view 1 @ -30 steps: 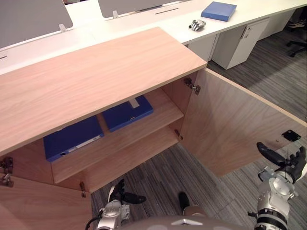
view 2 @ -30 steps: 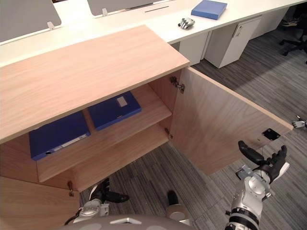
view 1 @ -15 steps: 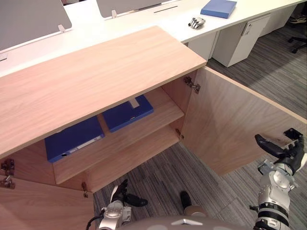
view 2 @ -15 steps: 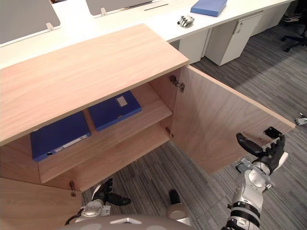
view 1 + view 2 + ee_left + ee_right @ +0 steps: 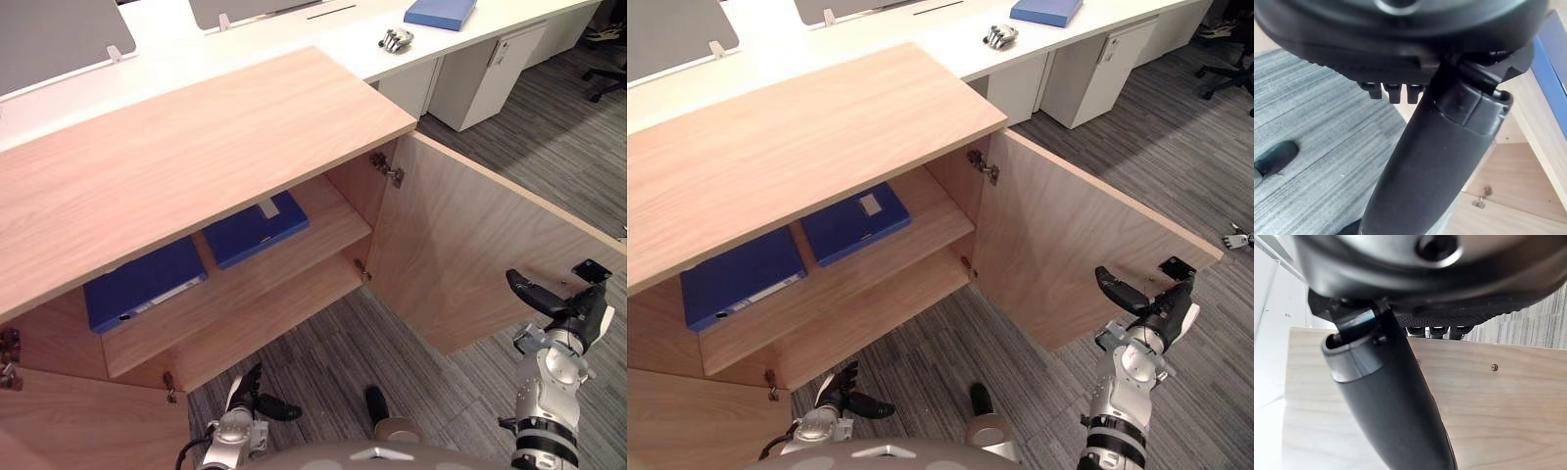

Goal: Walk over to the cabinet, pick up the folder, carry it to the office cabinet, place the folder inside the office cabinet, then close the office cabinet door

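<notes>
- Inside the office cabinet (image 5: 196,147), on the upper shelf (image 5: 333,223), the folder (image 5: 257,228) is seen lying flat beside a second blue folder (image 5: 145,284) — the placing step is judged done.
- The right door (image 5: 470,255) stands wide open. The right hand (image 5: 580,311) is held just beside its free edge, fingers loosely straight, thumb spread, nothing grasped.
- The left hand (image 5: 247,398) is held low over the floor (image 5: 323,352), relaxed and empty.
- A push landing too near the edge could slide off, and the door would end up ajar.
- The thumb could be pinched if it lies against the inner face as the door swings — contact cannot be told.
</notes>
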Controlling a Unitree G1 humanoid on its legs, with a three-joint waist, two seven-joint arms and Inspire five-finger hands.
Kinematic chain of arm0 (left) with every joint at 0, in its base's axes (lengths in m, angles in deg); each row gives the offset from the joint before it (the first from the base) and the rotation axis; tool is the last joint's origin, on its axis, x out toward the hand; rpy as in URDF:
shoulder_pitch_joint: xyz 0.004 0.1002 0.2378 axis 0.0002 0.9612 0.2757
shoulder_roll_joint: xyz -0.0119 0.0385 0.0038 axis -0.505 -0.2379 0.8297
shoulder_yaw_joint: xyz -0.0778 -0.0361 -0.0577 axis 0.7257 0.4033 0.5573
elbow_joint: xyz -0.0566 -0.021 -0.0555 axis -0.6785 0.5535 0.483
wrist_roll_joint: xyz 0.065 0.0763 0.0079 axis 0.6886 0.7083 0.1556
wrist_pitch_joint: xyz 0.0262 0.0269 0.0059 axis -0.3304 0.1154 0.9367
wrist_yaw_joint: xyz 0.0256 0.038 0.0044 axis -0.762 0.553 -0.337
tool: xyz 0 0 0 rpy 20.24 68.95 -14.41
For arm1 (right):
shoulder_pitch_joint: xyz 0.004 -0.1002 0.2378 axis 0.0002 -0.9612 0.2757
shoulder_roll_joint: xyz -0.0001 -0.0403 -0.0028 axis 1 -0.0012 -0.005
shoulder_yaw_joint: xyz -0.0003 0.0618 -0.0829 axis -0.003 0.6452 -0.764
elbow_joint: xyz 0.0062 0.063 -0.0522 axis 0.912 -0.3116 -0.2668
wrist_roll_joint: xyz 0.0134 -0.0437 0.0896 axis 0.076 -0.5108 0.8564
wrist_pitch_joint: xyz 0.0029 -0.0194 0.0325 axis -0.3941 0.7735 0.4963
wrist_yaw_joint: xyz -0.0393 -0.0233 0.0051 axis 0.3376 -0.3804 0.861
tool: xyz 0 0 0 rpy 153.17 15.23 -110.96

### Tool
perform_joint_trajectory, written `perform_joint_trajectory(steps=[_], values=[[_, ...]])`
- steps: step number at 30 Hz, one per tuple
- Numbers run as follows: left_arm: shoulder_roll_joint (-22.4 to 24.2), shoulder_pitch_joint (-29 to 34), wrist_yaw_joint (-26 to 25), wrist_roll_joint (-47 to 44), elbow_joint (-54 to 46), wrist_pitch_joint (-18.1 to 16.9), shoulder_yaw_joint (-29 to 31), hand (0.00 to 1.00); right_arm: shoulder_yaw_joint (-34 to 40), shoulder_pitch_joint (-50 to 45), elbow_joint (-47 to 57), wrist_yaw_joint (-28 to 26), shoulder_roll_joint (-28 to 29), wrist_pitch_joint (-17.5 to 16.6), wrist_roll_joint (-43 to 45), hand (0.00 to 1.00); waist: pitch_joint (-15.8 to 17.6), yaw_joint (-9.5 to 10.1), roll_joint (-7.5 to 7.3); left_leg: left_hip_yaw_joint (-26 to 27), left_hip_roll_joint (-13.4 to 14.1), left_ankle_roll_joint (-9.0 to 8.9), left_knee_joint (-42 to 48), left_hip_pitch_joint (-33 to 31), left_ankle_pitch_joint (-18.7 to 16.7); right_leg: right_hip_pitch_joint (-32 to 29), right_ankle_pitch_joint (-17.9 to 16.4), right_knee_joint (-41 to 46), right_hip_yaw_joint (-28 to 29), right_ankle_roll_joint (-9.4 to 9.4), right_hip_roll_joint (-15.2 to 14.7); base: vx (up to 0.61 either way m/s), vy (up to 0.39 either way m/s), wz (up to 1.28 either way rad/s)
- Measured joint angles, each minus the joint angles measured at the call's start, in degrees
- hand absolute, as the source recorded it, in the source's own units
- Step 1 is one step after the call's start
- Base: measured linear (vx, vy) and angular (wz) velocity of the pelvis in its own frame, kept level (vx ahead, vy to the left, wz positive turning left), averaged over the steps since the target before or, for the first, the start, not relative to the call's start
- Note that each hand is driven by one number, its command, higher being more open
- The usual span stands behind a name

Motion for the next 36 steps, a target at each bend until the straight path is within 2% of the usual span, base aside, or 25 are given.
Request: perform_joint_trajectory(steps=[4,7,13,19,27,33,36], values=[[-0.02,-0.03,-0.05,0.36,0.16,0.0,-0.01,1.0,-2.59,-4.77,7.43,-0.05,3.73,0.0,-1.98,1.0,0.14,-0.61,-0.15,0.02,0.15,-0.07,0.01,0.07,-0.05,-0.05,0.07,-0.04,0.23,-0.01,0.18,-0.01,-0.024,-0.05],[-0.01,-0.37,-0.14,0.43,0.26,0.01,-0.51,1.0,-7.2,-11.55,17.22,-0.57,8.08,-0.01,-3.22,1.0,0.35,-0.84,-0.46,0.91,0.25,-0.1,0.17,0.1,-0.23,-0.64,0.52,-0.02,1.63,-0.1,0.51,-0.02,-0.023,-0.19],[0.16,-0.88,-0.22,0.52,0.27,0.01,-2.95,1.0,-16.75,-22.6,26.18,-3.03,10.41,-0.06,-4.17,1.0,1.01,-1.2,-1.45,3.72,1.15,-0.5,2.3,0.5,-1.49,-1.09,1.23,0.26,4.64,-0.49,1.56,-0.03,-0.02,-0.25],[0.01,-1.54,-0.04,1.35,0.28,0.01,-5.11,1.0,-22.8,-30.99,31.69,-8.36,9.65,-0.2,-4.19,1.0,1.4,-1.89,-2.1,5.24,1.76,-0.75,3.51,0.65,-1.82,-1.82,1.6,0.99,6.4,-0.82,2.3,-0.03,-0.017,-0.17],[-1.95,-0.04,1.31,7.14,1.96,-0.06,-5.05,1.0,-26.02,-37.55,36.11,-15.21,8.68,-0.16,-4.17,1.0,1.97,-2.33,-3.12,6.53,1.83,-0.79,3.93,2.1,-1.85,-1.59,1.51,2.42,7.73,-0.95,2.73,-0.03,-0.004,-0.09],[-4.96,0.62,3.53,7.16,1.96,-0.08,-6.14,1.0,-26.77,-43.13,40.11,-21.66,1.82,1.39,1.04,1.0,1.72,-2.38,-4.65,6.26,1.75,-0.96,4.21,2.91,-2.0,-0.59,1.47,2.52,7.58,-0.97,2.52,0.0,0.001,0.01],[-5.86,0.59,4.59,7.15,1.98,-0.14,-6.58,1.0,-26.44,-45.01,40.63,-24.37,-0.64,2.66,6.73,1.0,1.13,-2.67,-5.52,5.14,1.75,-0.95,4.43,3.11,-1.99,0.2,1.38,2.6,6.59,-0.89,2.24,0.01,0.004,0.16]])
